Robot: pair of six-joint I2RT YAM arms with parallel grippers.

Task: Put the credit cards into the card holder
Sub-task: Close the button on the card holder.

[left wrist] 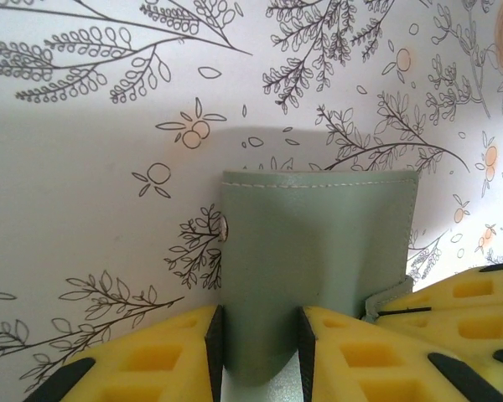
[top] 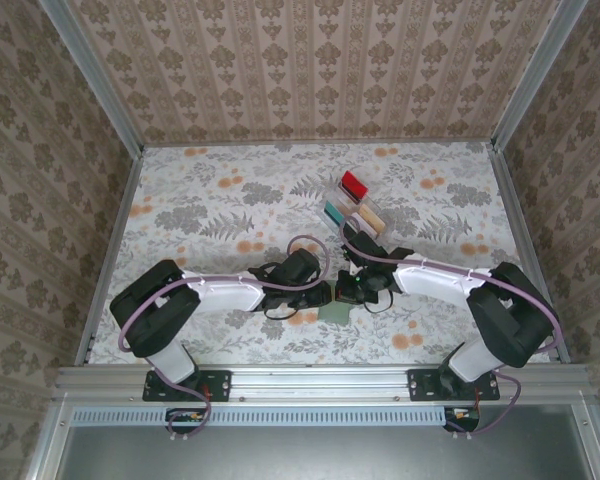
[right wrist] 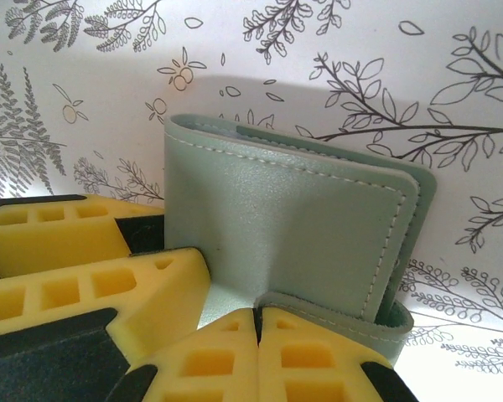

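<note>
- Flowered paper is seen all over the table (top: 210, 200), and patterned walls (top: 310, 60) are set around it
- The wallet (top: 335, 313) is found near the front edge of the table, in the middle, where the two arms meet
- The wallet is seen folded, with pale stitching along its edges
- A small round stud (left wrist: 225, 224) is seen on one edge of the wallet
- The wallet is gripped by the left gripper (left wrist: 260, 322), with one yellow finger (left wrist: 151, 364) pressed on each side of it
- The right gripper (right wrist: 256, 327) is squeezed tight, and a thin green flap at the wallet's corner is pinched between its fingers
- The two grippers are held close beside each other at the same end of the wallet
- A red card (top: 354, 183), a teal card (top: 332, 213) and a tan card (top: 370, 215) are kept in a clear tray (top: 346, 199)
- The tray is set farther back on the table, apart from the wallet
</note>
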